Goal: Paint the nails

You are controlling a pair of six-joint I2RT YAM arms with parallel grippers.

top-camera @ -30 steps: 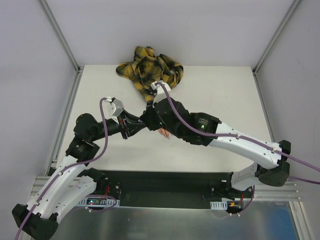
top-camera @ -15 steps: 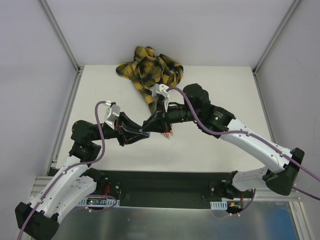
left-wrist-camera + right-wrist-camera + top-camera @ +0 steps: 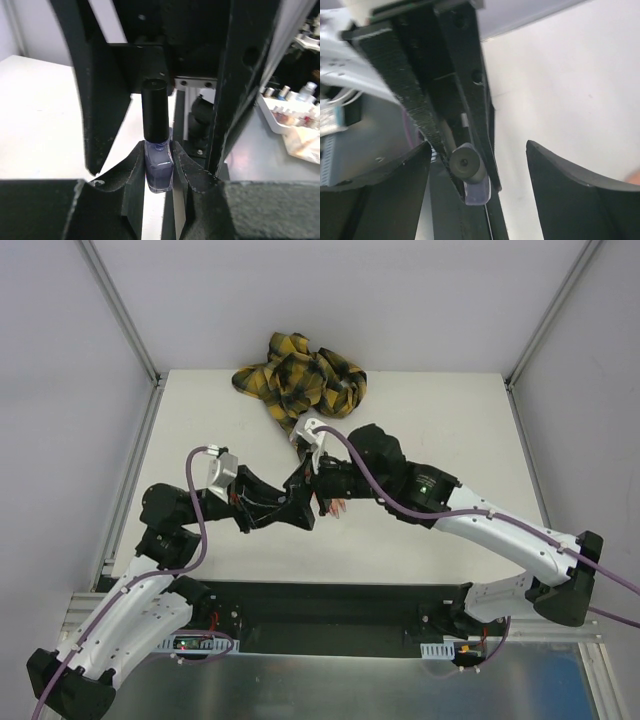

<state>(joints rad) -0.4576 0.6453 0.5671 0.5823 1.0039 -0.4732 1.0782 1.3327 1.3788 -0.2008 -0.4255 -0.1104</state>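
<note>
Left gripper (image 3: 159, 150) clamps small dark purple glass bottle (image 3: 159, 174). Right gripper (image 3: 479, 150) gapes wide, empty, astride black cylindrical cap (image 3: 154, 110). Best: close squarely on cap, twist without tilting. Pinkish nails (image 3: 340, 510) of peach mannequin hand (image 3: 334, 505) lie mid-table (image 3: 450, 420), between side edges.

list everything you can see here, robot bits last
small dark purple glass bottle with a black cap: one, upright, gripped mid-table
peach mannequin hand: one, only fingertips show, mid-table under the arms
yellow-black plaid fabric sleeve: one, bunched at the table's far edge
white table: one, beneath everything
white tray of small bottles: one tray, bottle count unclear, off the table in the left wrist view's background
left arm: one, black and white, jaws shut on the bottle's body
right arm: one, black and white, jaws open, standing either side of the bottle's cap without touching it
</note>
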